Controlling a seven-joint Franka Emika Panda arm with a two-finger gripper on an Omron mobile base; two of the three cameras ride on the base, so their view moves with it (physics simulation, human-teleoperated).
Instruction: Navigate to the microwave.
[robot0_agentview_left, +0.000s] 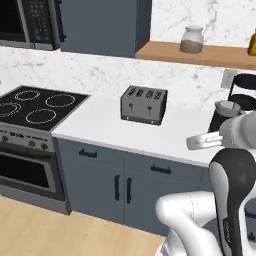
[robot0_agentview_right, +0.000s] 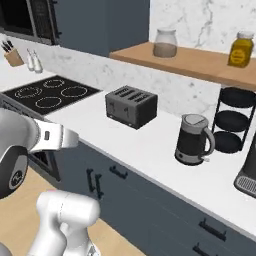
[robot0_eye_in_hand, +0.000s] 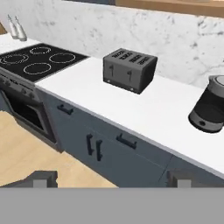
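Note:
The microwave hangs high at the far left above the cooktop, black with a dark glass door and a button panel on its right side; its corner also reaches into the top left of the right base view. My gripper is open, its two dark fingertips wide apart with nothing between them. It points at the blue cabinet fronts below the counter, well right of the microwave.
On the white counter stand a grey toaster and a black kettle. The black cooktop and oven are at the left. A wooden shelf carries a jar. Wooden floor lies open in front.

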